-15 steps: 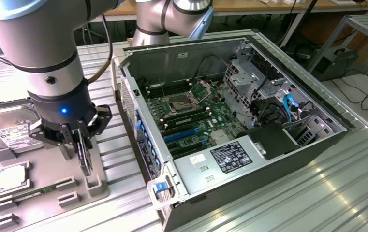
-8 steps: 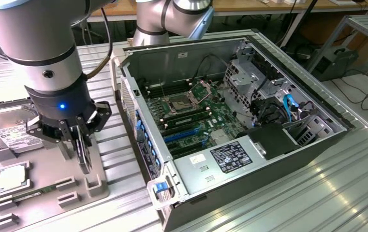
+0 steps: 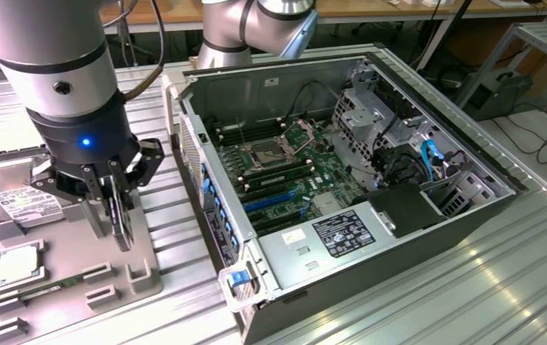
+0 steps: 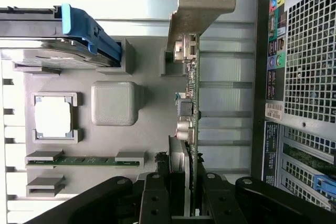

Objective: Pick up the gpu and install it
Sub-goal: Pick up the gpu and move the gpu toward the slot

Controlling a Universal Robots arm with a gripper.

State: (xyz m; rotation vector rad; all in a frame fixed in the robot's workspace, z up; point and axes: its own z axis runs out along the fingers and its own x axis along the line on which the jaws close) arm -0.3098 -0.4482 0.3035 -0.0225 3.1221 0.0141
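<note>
My jaws (image 3: 108, 219) are clenched on the gpu (image 4: 191, 103), one finger on each flat face, and the card hangs edge-down from them. Its pale bracket (image 4: 197, 9) is at the end farthest from my fingers. The card sits over the tray (image 3: 72, 295), along the tray edge nearest the case (image 3: 350, 302). I cannot tell whether its lower edge is clear of the tray's holders.

In the wrist view, the case's rear wall with its vent grille (image 4: 310, 51) runs just beside the card, with a strip of bare table showing between them. The case lies on its side with its open face up, and nothing stands over that opening. Its rim rises between me and the board (image 3: 297, 169).

In the tray are a drive (image 3: 9, 201), a square chip (image 4: 52, 116) and a thin memory stick (image 4: 79, 160), all well apart from the card. The table (image 3: 474, 287) is ribbed metal. There are benches and cables behind it.
</note>
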